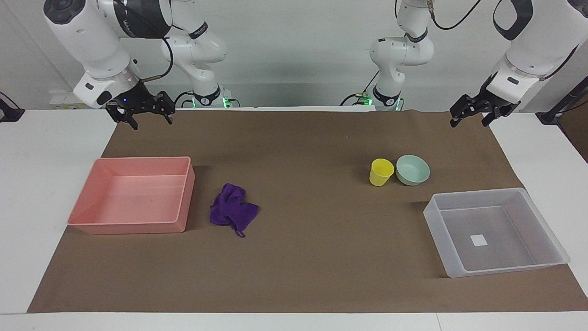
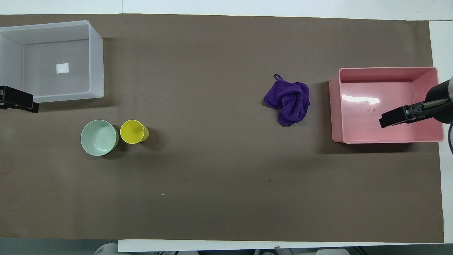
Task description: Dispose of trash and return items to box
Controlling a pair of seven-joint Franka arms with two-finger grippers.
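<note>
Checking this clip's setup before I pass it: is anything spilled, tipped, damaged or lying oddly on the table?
Nothing stands out. The purple rag lies crumpled on the mat beside the pink tray. The yellow cup and mint bowl stand upright side by side, nearer the robots than the clear tray. Nothing lies in either tray.
</note>
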